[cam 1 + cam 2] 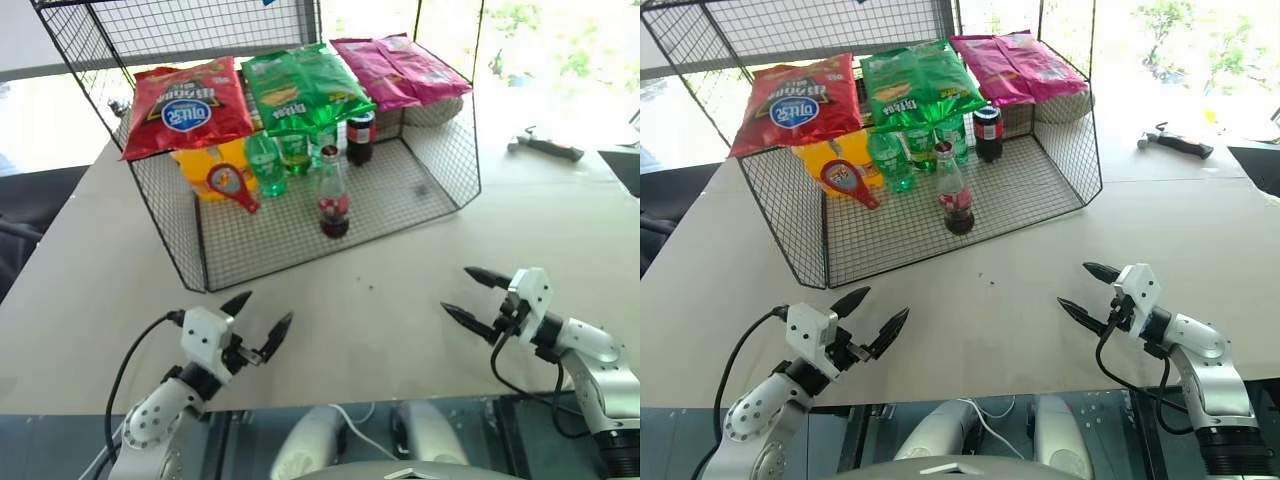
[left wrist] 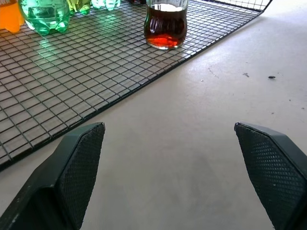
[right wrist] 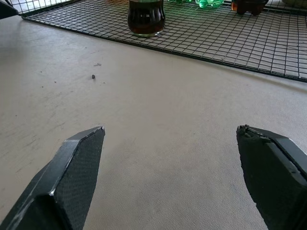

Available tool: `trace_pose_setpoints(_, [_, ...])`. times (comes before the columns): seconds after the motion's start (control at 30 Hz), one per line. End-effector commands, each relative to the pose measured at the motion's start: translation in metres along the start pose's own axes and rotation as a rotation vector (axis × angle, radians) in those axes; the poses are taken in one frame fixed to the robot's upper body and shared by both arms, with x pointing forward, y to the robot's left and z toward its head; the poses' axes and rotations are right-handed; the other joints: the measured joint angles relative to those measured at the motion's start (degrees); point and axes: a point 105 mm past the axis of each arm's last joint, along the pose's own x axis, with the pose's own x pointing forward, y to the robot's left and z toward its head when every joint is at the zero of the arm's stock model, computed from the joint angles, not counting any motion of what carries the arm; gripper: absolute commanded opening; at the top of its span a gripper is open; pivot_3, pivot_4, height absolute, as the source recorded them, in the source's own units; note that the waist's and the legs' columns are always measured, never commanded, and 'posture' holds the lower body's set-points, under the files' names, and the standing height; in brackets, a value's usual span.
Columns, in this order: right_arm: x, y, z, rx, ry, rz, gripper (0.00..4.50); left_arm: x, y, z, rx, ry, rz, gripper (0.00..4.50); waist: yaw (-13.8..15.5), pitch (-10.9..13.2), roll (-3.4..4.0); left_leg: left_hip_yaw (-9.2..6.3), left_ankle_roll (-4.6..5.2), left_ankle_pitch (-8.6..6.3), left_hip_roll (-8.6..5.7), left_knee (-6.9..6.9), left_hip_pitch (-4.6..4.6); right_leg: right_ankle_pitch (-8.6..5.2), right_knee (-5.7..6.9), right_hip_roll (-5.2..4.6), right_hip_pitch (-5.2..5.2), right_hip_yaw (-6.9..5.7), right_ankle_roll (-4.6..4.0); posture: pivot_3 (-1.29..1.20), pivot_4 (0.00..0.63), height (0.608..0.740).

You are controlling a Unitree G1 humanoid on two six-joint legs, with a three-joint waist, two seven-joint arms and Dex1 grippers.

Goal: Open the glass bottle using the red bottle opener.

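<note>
The small clear glass bottle [image 1: 333, 196] of dark cola, red-labelled and red-capped, is seen standing upright on the black wire-mesh floor of the open-fronted wire basket [image 1: 420, 190], close to its front edge. The flat red bottle opener [image 1: 230, 184] with the ring-shaped head is found to the bottle's left, propped against a yellow packet [image 1: 205, 160] near the basket's left side, apart from the bottle. Behind the bottle, 3 green plastic bottles [image 1: 265, 165] are lined up, and a squat dark bottle [image 1: 360, 136] with a red label is placed further back on the right. Across the top of the basket, 3 snack bags are laid: a red one [image 1: 190, 103], a green one [image 1: 300, 85] and a pink one [image 1: 395, 68].

On the pale table [image 1: 400, 310], the right gripper is held well short of the basket, the left one close to its front edge. The left gripper [image 1: 260, 322] is seen with its 2 black fingers spread wide and nothing between them; the right gripper [image 1: 472, 294] is likewise held wide apart and empty. A dark tool [image 1: 545, 148] is left lying far off to the right.
</note>
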Motion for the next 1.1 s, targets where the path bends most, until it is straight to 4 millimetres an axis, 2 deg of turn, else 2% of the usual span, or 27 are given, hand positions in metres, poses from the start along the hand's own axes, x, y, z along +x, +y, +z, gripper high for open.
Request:
trace_pose_setpoints(0.03, [-0.004, 0.002, 0.013, -0.026, -0.03, -0.013, 4.4, 0.005, 0.004, 0.003, 0.037, -0.026, -0.006, 4.5, 0.1, 0.0, 0.01, 0.0, 0.0, 0.0, 0.0, 0.0, 0.0, 0.0, 0.0, 0.0, 0.0, 0.0, 0.0, 0.0, 0.15, 0.735])
trace_pose_setpoints(0.4, [-0.004, 0.007, 0.014, -0.011, -0.018, -0.022, 4.4, 0.01, 0.011, -0.002, 0.034, -0.028, -0.013, 4.5, 0.2, 0.1, 0.05, -0.03, -0.01, 0.01, 0.0, 0.01, 0.0, 0.0, 0.0, 0.0, 0.0, -0.02, 0.0, 0.0, 0.15, 0.735])
trace_pose_setpoints(0.67, [-0.002, 0.008, 0.015, -0.01, -0.026, -0.016, 4.4, 0.008, 0.006, 0.005, 0.053, -0.071, -0.053, 4.5, 0.2, 0.1, 0.05, -0.02, -0.01, 0.01, 0.0, 0.01, 0.0, 0.0, 0.0, 0.0, 0.0, -0.03, 0.0, 0.0, 0.15, 0.735])
trace_pose_setpoints(0.87, [0.003, 0.008, 0.016, -0.01, -0.033, -0.005, 4.4, 0.011, 0.02, 0.001, 0.081, -0.041, 0.034, 4.5, 0.2, 0.1, 0.06, -0.02, 0.01, 0.02, 0.0, 0.01, 0.0, 0.0, 0.0, 0.0, 0.0, -0.02, 0.0, 0.0, 0.15, 0.735])
trace_pose_setpoints(1.0, [0.01, 0.013, 0.026, -0.014, -0.083, 0.033, 4.4, 0.014, 0.032, 0.013, 0.123, -0.087, 0.114, 4.5, 0.2, 0.1, 0.05, -0.03, 0.05, 0.04, 0.0, 0.01, 0.0, 0.01, 0.01, 0.0, 0.0, -0.03, 0.0, 0.0, 0.15, 0.735])
trace_pose_setpoints(1.1, [0.018, 0.027, 0.043, -0.004, -0.167, 0.115, 4.4, 0.017, 0.045, 0.036, 0.118, -0.196, 0.193, 4.5, 0.2, 0.1, 0.05, -0.03, 0.04, 0.06, 0.0, 0.02, 0.0, 0.01, 0.01, 0.0, 0.0, -0.03, 0.0, 0.0, 0.15, 0.735])
